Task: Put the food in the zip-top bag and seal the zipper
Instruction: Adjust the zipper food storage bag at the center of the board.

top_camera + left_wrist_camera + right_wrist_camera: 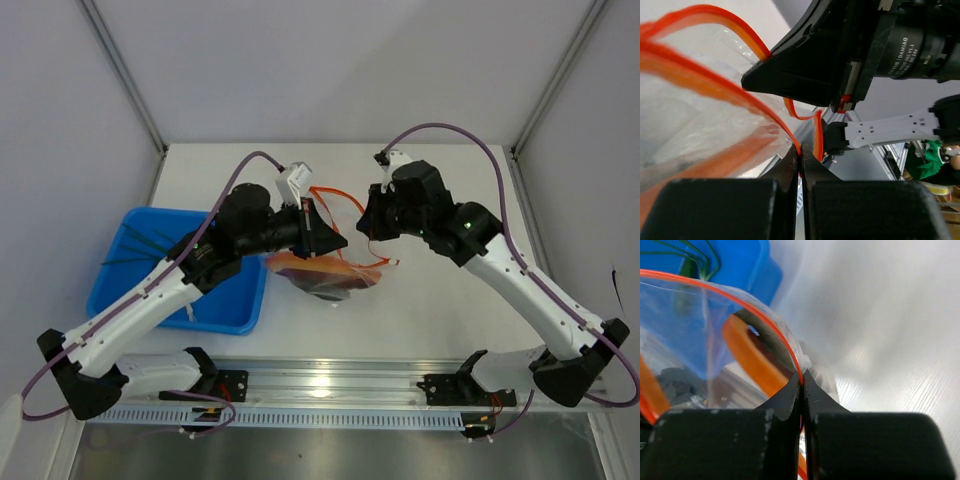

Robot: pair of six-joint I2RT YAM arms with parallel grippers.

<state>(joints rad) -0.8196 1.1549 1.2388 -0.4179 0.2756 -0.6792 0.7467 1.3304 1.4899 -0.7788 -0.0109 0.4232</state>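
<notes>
The left claw (800, 159) pinches one side of the bag's open mouth, and the right claw (801, 382) pinches the other. The zip-top bag (345, 268) hangs between them with the meat slab (320, 282) inside. The green stalks (140, 245) lie in the blue tray (125, 300), nearer the left claw.

Place: a robotics lab test cell, not a home or a kitchen.
Enclosure: plain pale panels on aluminium corner posts (125, 75) stand behind and on both sides of the white table (440, 320).
Mounting: an aluminium rail (330, 380) runs along the table's near edge and carries both arm bases.
Machines: the left arm (140, 310) and right arm (540, 290), white and black with purple cables (440, 125), reach over the table.
Props: a blue plastic tray (130, 295) sits on the table's left part, and a clear zip-top bag (350, 262) hangs above its middle.
</notes>
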